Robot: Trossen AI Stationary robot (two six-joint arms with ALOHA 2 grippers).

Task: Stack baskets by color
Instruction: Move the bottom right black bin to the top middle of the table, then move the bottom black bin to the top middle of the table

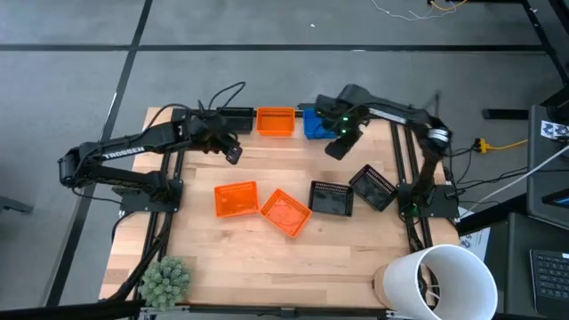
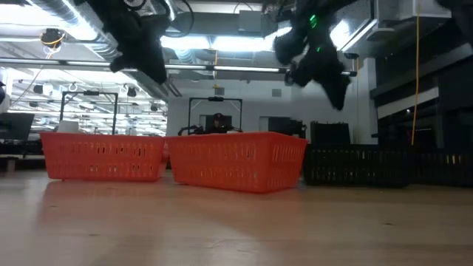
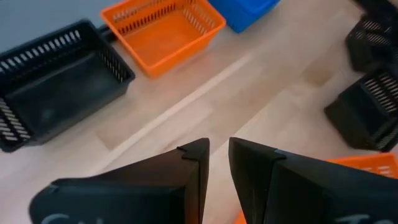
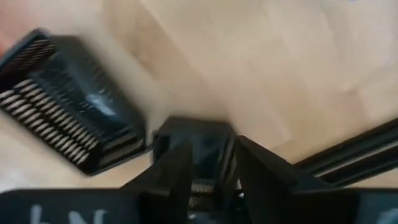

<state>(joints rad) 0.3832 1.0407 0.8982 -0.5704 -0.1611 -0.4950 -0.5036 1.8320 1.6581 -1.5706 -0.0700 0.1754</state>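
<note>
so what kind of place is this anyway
Probably a robotics lab or workshop. Two dark robot arms are mounted on a light wooden table holding plastic mesh baskets. The low view shows exposed ceiling ducts, strip lights and equipment racks behind.

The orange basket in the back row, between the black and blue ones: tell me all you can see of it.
The orange basket is a shallow rectangular plastic tray with slotted mesh walls and a solid floor. It sits upright and looks empty at the table's far edge, with a black basket close on one side and a blue basket on the other. No claw touches it.

"TROSSEN" on the left arm (image 1: pixel 124 153)
</note>
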